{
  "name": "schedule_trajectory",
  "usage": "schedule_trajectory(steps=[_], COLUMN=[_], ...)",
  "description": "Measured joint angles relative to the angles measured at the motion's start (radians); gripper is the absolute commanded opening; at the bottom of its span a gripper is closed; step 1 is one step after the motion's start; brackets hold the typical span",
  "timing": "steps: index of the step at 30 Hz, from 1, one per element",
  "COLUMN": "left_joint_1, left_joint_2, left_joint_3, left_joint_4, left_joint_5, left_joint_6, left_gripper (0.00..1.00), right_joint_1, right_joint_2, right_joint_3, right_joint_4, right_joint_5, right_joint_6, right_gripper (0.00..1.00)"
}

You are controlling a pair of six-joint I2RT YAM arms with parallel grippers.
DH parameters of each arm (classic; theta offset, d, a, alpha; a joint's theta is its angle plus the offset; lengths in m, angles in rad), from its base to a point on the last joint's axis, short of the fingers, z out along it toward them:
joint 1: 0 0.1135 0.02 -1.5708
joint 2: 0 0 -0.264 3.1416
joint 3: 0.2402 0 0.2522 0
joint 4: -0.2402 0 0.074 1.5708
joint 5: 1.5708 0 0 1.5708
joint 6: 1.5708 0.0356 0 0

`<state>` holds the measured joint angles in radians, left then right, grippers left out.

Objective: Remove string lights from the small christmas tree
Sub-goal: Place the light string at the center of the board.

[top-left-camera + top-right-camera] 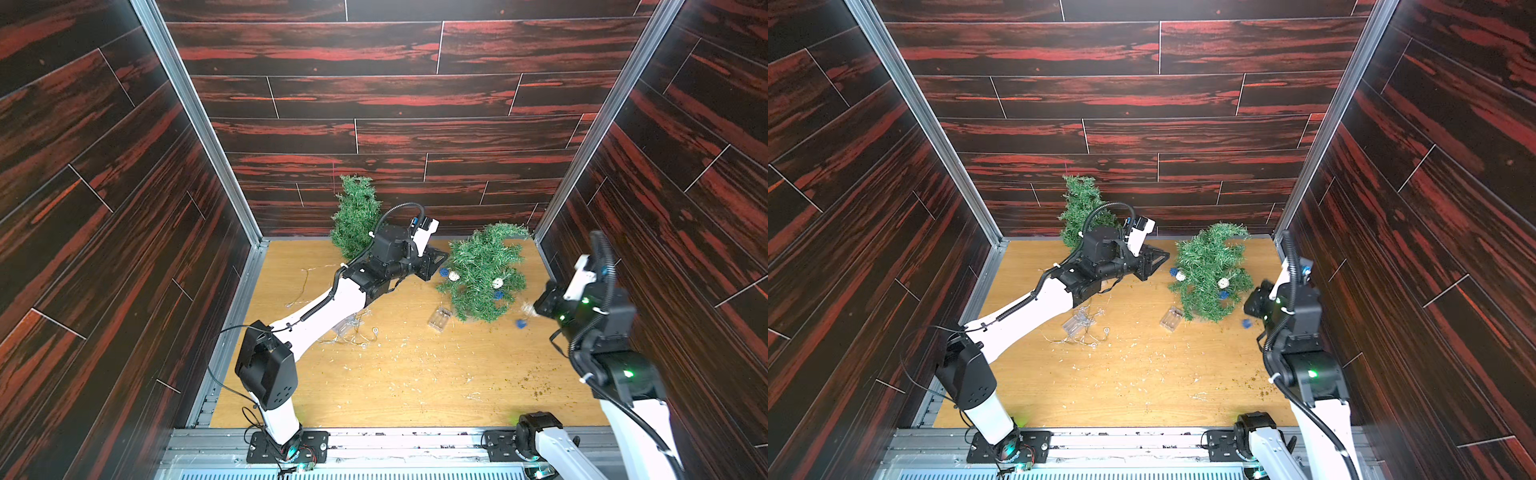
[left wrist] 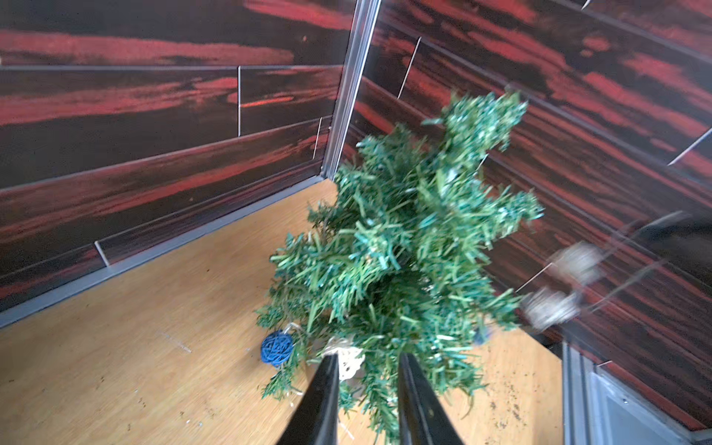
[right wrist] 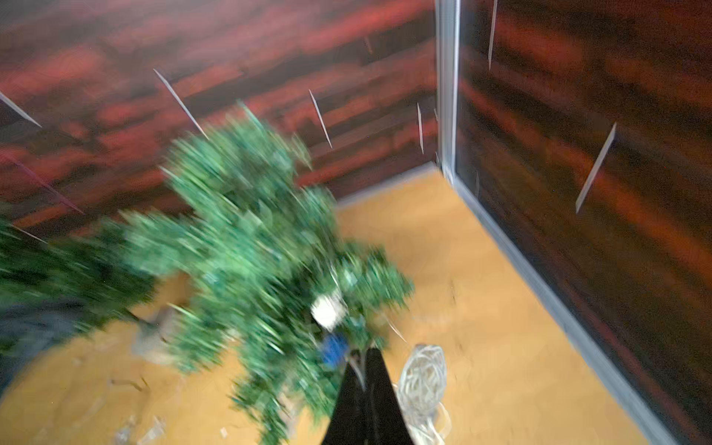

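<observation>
Right fingers pinch string lights beside white ball.

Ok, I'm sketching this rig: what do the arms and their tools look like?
Both the left arm and right arm have white link shells and black joint housings, with black corrugated cable conduit tied along them. Green lights glow on the right arm's joints. Each wrist carries a white camera block. The left tool and right tool have slim, black, tapering fingers.
</observation>
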<state>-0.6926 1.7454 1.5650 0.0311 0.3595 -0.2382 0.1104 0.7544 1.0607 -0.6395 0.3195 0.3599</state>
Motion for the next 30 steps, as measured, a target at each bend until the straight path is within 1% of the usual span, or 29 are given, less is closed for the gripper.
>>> schedule_trajectory(steps=[2,4,7,10,12,15,16,17,19,21,23,25,27,29,30], left_joint_1=[-0.003,-0.008,-0.014,-0.018,-0.019,-0.019,-0.019,-0.019,-0.019,-0.019,-0.019,-0.019,-0.019,-0.019,-0.019], left_joint_2=[-0.005,-0.009,-0.011,-0.012,-0.013,-0.016,-0.019,-0.022,-0.031,-0.038,-0.045,-0.049,-0.052,-0.053,-0.054], left_joint_3=[-0.006,-0.018,-0.038,-0.052,-0.056,-0.058,-0.060,-0.060,-0.063,-0.065,-0.074,-0.082,-0.091,-0.095,-0.095], left_joint_4=[0.006,0.008,0.008,0.006,0.006,0.004,0.002,0.002,0.000,0.000,0.005,0.007,0.006,0.001,-0.002], left_joint_5=[0.000,0.000,0.000,0.000,-0.001,-0.001,-0.002,-0.003,-0.005,-0.005,-0.007,-0.008,-0.010,-0.013,-0.015], left_joint_6=[-0.005,-0.010,-0.014,-0.017,-0.017,-0.016,-0.016,-0.016,-0.016,-0.016,-0.016,-0.016,-0.015,-0.011,-0.007], left_gripper=[0.29,0.29,0.29,0.29,0.29,0.28,0.29,0.29,0.29,0.29,0.29,0.29,0.29,0.29,0.29], right_joint_1=[-0.076,-0.183,-0.332,-0.447,-0.499,-0.541,-0.546,-0.549,-0.550,-0.550,-0.550,-0.550,-0.550,-0.550,-0.550], right_joint_2=[0.009,0.025,0.056,0.103,0.131,0.165,0.174,0.181,0.195,0.223,0.268,0.312,0.331,0.332,0.332], right_joint_3=[-0.059,-0.127,-0.227,-0.289,-0.317,-0.365,-0.383,-0.401,-0.446,-0.484,-0.514,-0.552,-0.592,-0.635,-0.659], right_joint_4=[-0.009,-0.002,0.020,0.042,0.071,0.139,0.163,0.187,0.249,0.309,0.370,0.443,0.519,0.599,0.653], right_joint_5=[-0.091,-0.220,-0.381,-0.477,-0.512,-0.562,-0.581,-0.602,-0.657,-0.711,-0.760,-0.807,-0.846,-0.883,-0.903], right_joint_6=[0.022,0.049,0.095,0.142,0.172,0.217,0.229,0.238,0.257,0.270,0.286,0.298,0.319,0.343,0.354], right_gripper=[0.00,0.00,0.00,0.00,0.00,0.00,0.02,0.04,0.15,0.23,0.34,0.49,0.61,0.68,0.71])
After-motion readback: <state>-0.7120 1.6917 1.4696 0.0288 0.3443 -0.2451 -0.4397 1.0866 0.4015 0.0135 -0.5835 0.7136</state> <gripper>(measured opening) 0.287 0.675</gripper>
